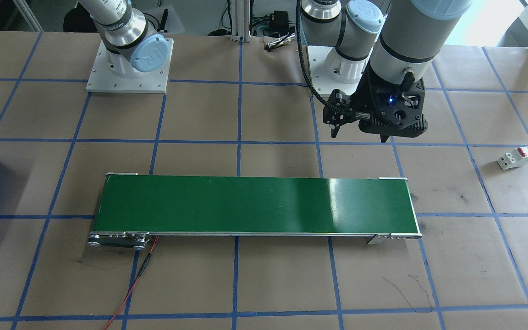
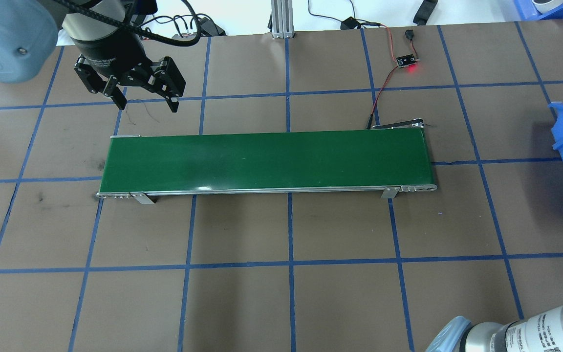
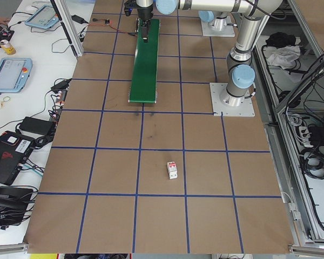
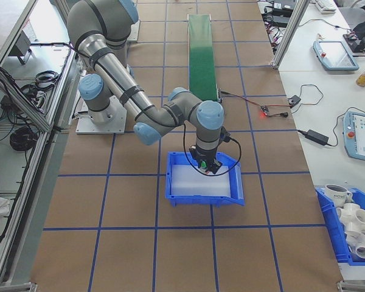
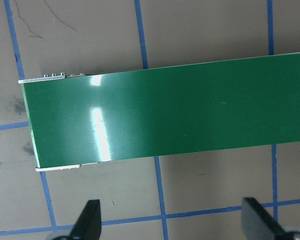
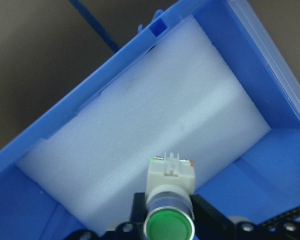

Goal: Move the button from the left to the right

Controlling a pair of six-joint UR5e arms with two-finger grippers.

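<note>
Colours on the table: brown, blue and green

The table is brown with a grid of blue tape lines. The belt is dark green with silver edges. The button has a bright green cap and a white body. The bin is blue, with white foam inside. The breaker is white with a red part.
</note>
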